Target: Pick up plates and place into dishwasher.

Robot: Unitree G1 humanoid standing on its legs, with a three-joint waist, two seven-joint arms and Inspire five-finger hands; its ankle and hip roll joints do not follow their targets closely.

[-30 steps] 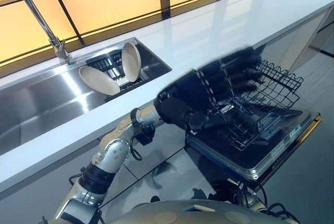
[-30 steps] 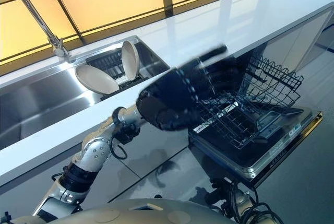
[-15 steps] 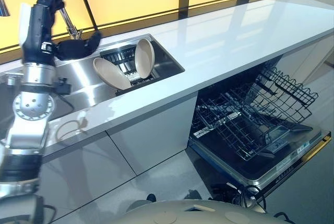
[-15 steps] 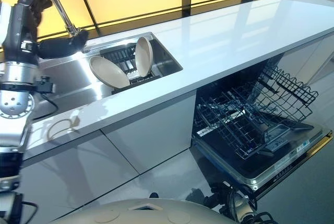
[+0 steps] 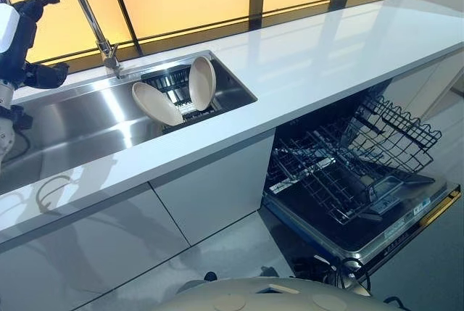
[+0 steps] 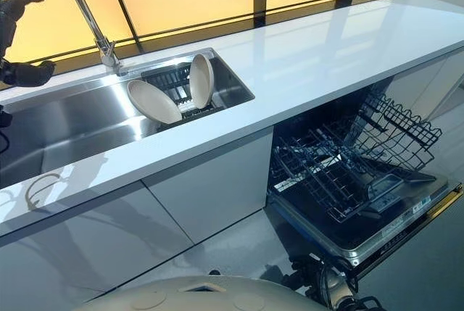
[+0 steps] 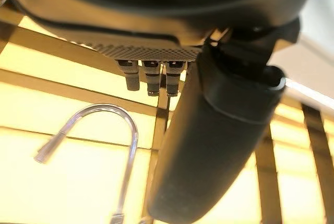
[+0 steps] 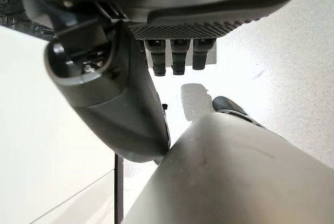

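Observation:
Two beige plates stand in a black rack (image 5: 168,81) at the right end of the steel sink (image 5: 72,119). One plate (image 5: 155,104) leans back to the left, the other plate (image 5: 201,82) stands nearly upright beside it. My left hand (image 5: 32,73) is raised above the sink's left end, well away from the plates, with relaxed fingers and nothing in it. In the left wrist view its thumb (image 7: 219,125) hangs to the right of the faucet (image 7: 125,145). My right hand (image 8: 120,104) hangs low over the floor, open and holding nothing.
The dishwasher is open at the lower right, its door (image 5: 362,227) folded down and the wire rack (image 5: 348,166) pulled out, with no dishes in it. A tall curved faucet (image 5: 87,14) rises behind the sink. The white counter (image 5: 326,50) runs off to the right.
My left arm has swung from in front of the dishwasher up and left over the sink, and keeps going left. The head view has shifted too. The plates have not moved.

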